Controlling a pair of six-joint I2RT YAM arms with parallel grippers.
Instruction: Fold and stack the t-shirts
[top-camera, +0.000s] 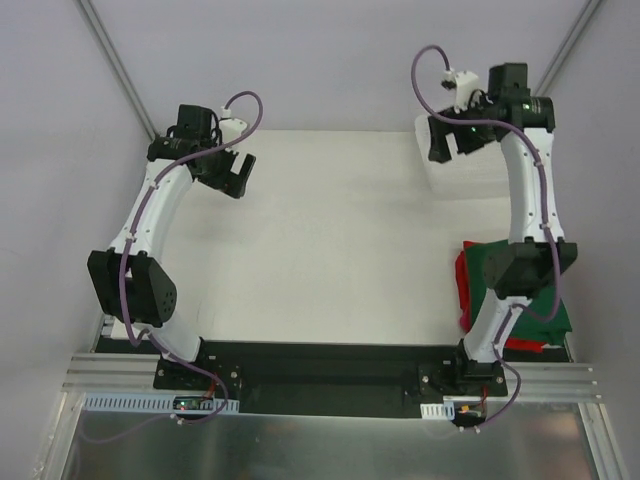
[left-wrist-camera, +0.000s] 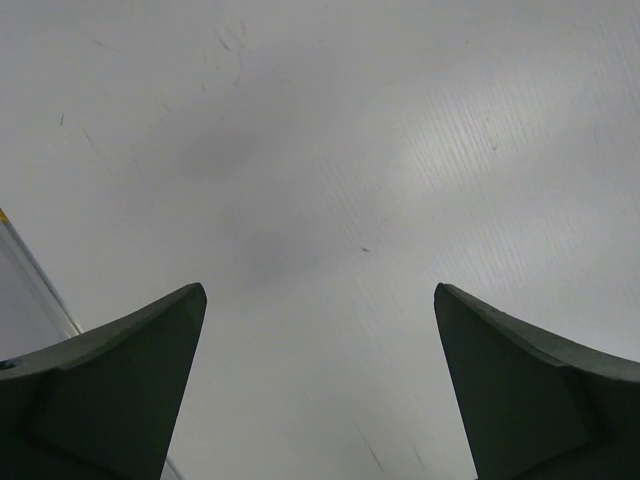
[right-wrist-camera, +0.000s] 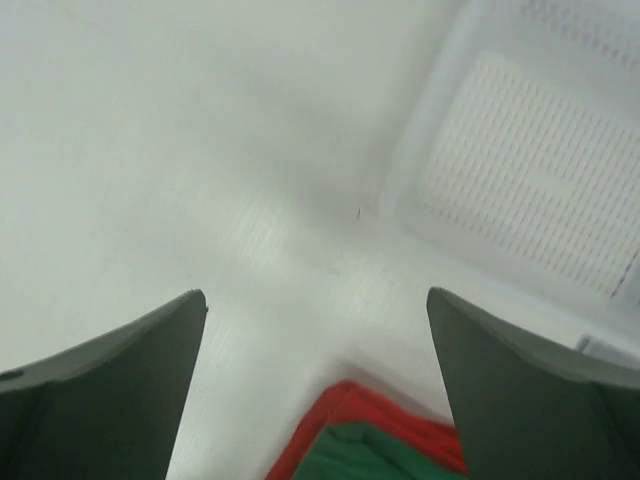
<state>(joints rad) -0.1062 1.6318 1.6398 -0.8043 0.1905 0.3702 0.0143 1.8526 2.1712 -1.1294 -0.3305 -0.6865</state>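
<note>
Far left, the left pincer (top-camera: 236, 175) is released over the surface (top-camera: 330, 250). Far right, the right pincer (top-camera: 450, 145) is likewise spread, empty, by the white basket (right-wrist-camera: 520, 170). Near right, the green t-shirt (right-wrist-camera: 370, 455) is stacked on the red t-shirt (right-wrist-camera: 345, 397); both pincers are moving, clear of it.

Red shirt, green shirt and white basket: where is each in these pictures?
red shirt (right-wrist-camera: 338, 405): right wrist view, its visible edge.
green shirt (right-wrist-camera: 372, 460): right wrist view, cloth lying on the red.
white basket (right-wrist-camera: 530, 170): right wrist view, its mesh panel.
</note>
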